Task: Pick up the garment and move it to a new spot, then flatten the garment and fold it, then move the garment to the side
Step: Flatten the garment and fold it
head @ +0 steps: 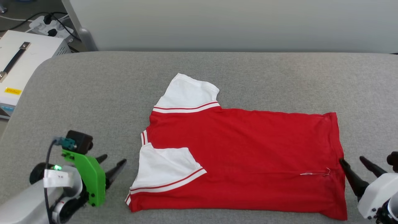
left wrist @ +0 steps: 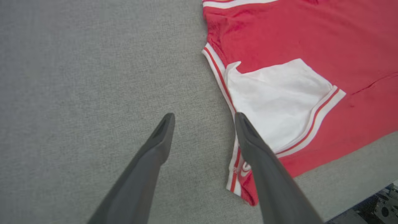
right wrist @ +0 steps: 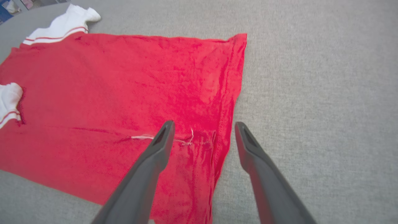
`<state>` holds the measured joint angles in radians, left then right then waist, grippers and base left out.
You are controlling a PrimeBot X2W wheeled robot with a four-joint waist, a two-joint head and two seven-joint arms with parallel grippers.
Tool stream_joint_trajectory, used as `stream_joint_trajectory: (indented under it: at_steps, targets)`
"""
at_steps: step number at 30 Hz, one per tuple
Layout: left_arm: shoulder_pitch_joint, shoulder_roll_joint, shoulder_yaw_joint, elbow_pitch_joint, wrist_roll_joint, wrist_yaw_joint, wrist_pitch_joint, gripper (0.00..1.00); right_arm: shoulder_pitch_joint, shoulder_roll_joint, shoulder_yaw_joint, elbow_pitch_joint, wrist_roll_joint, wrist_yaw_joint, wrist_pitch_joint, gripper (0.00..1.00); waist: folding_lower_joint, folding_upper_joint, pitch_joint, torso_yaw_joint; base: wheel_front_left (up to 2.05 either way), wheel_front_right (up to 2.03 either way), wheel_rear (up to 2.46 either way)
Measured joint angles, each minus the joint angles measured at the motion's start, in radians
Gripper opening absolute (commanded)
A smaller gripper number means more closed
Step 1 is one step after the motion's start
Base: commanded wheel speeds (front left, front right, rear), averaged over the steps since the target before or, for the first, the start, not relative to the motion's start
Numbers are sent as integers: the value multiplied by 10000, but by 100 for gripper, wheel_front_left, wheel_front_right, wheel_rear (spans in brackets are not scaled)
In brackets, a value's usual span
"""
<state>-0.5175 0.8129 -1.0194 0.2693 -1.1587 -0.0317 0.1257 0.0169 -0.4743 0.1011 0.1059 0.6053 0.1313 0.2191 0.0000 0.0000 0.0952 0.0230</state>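
The garment (head: pixel 242 155) lies spread on the grey table, collar end to the left, hem to the right, plain red side up. One white sleeve (head: pixel 186 91) points away from me; the other (head: pixel 164 168) is folded onto the red body. My left gripper (head: pixel 113 160) stands open just left of the collar corner, empty; in the left wrist view its right finger (left wrist: pixel 248 137) overlaps the sleeve edge of the garment (left wrist: pixel 311 37). Open too, my right gripper (head: pixel 353 161) sits near the hem's middle, straddling the hem edge of the garment (right wrist: pixel 140 84) with nothing held.
The grey padded table (head: pixel 93 93) has bare room on the left and behind the shirt. A white case (head: pixel 21 59) with a black handle and a power strip (head: pixel 51 26) stand off the table's far left. The table's near edge (left wrist: pixel 357 199) runs close under the shirt.
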Motion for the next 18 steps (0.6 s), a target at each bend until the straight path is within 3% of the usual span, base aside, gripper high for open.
stream_joint_trajectory:
  at_steps: [8, 15, 18]
  targets:
    - [-1444, 736, 848, -1068, 677, 439, -437, 100, -490, 1363, -1248, -1162, -1843, 0, -1829, 100, 0, 0, 85, -385, 0, 0, 0]
    - [-3375, 568, 1243, -1158, 1484, 518, -374, 100, -1040, 2385, -1494, -2451, -3254, 0, -3210, 100, 0, 0, 721, -706, 0, 0, 0]
    - [-4431, 194, 1306, -874, 1708, 259, 61, 100, -1240, 2554, -1331, -2746, -3488, 0, -3496, 100, 0, 0, 1133, -857, 0, 0, 0]
